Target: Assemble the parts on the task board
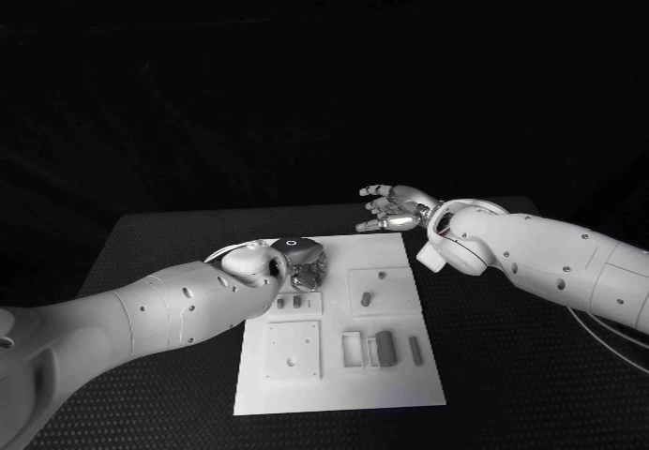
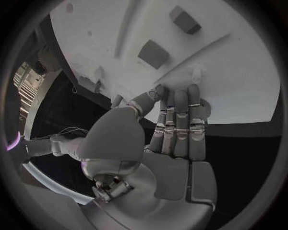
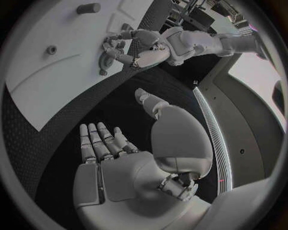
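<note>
The white task board (image 1: 339, 384) lies in the middle of the table. Small grey parts lie on it: one short piece (image 1: 367, 299) in a raised square, a longer block (image 1: 384, 345) with a thin bar (image 1: 415, 351) beside it, and two small pieces (image 1: 290, 303) near my left wrist. My left hand (image 1: 300, 264) is over the board's far left part, fingers curled and fingertips (image 2: 180, 96) touching the white surface, with nothing seen in them. Two grey blocks (image 2: 154, 53) stand just on the near side of them. My right hand (image 1: 392, 208) hovers at the board's far edge, fingers apart and empty.
Black table (image 1: 514, 375) surrounds the board on all sides. In the right wrist view, my right hand (image 3: 105, 148) hangs over the black table beside the board's edge, with my left hand (image 3: 129, 48) across from it and a grey peg (image 3: 89, 8) farther off.
</note>
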You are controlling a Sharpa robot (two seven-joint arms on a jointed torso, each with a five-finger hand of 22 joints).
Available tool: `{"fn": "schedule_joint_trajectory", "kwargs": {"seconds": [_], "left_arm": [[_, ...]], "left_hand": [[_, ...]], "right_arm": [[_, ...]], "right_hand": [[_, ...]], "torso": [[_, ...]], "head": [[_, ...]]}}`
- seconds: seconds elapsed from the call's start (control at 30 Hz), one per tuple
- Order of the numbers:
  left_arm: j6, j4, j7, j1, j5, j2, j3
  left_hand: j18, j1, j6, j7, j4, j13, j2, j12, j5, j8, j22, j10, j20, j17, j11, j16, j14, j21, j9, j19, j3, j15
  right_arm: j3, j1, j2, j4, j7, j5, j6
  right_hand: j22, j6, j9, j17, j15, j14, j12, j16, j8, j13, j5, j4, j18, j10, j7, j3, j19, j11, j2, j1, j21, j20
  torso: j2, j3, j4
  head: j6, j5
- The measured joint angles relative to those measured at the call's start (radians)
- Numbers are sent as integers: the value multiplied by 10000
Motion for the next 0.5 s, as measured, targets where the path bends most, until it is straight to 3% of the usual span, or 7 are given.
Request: {"fn": "schedule_joint_trajectory", "kwargs": {"seconds": [0.5], "left_arm": [[-29,-18,22,-31,-149,10,29]], "left_hand": [[28,0,152,-79,0,-78,0,-247,0,43,180,226,-93,143,-76,89,433,146,-43,415,0,-91]], "right_arm": [[0,-2,-11,8,0,19,4]], "right_hand": [[10,0,-1,6,0,0,0,0,0,-1,0,28,1,0,0,-29,0,0,12,-12,0,0]], "torso": [[7,3,0]], "head": [[-36,-13]]}}
